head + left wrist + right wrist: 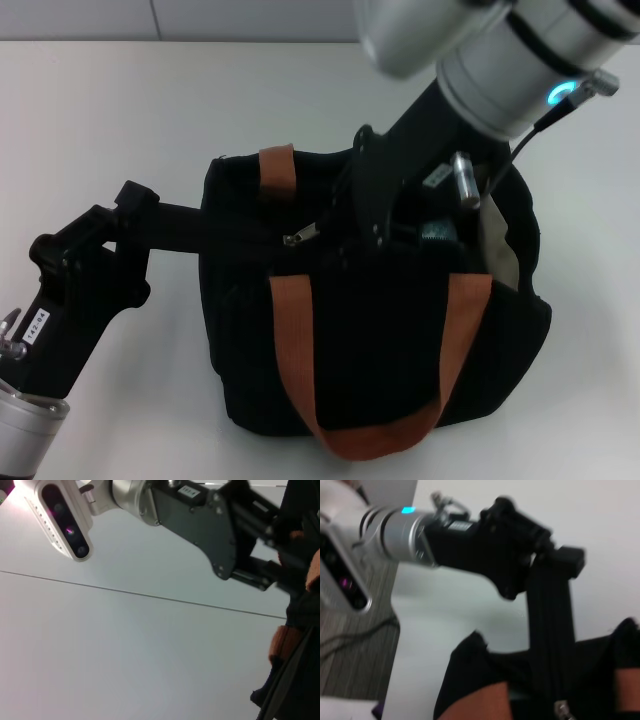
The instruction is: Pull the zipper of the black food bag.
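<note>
**Q:** Zipper position?

**A:** The small silver metal zipper slider [300, 236] sits on the track across the top of the boxy black fabric food bag [370, 370], between its two rust-orange webbing handles [385, 440], on a white table [110, 120].

**Q:** And the grippers?

**A:** The left gripper [215, 228] reaches in from the left, its long black fingers gripping the end of the black zipper strip, held out left of the bag. The right gripper [350, 240] comes down from above just beside the slider; its finger state is hidden.
</note>
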Robot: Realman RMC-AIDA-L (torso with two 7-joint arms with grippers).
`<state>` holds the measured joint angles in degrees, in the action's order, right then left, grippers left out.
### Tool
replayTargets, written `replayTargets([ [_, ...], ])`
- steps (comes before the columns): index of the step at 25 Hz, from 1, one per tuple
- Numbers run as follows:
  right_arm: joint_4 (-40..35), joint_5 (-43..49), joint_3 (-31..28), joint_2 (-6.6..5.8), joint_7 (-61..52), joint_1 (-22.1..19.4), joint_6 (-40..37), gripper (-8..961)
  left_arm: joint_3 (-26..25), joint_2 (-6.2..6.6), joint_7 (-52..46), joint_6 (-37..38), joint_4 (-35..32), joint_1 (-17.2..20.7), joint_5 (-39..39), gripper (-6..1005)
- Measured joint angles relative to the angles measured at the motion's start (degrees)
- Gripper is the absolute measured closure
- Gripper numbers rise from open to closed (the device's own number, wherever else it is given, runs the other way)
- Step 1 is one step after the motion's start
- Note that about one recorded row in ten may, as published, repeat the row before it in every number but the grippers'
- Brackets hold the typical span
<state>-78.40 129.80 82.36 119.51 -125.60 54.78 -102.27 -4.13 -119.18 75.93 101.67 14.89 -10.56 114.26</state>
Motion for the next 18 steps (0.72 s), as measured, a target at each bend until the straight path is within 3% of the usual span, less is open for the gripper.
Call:
replayTargets([
  [13,-2.8,3.5,9.0,0.24,1.8,-2.7,8.5,570,0.1,0.0,0.0,0.4,0.1,0.2,0.4,980],
  [18,-3.5,3.6,11.5,0.24,2.6,-3.6,10.8,615,0.5,0.0,0.0,1.1,0.0,0.3,0.4,980],
])
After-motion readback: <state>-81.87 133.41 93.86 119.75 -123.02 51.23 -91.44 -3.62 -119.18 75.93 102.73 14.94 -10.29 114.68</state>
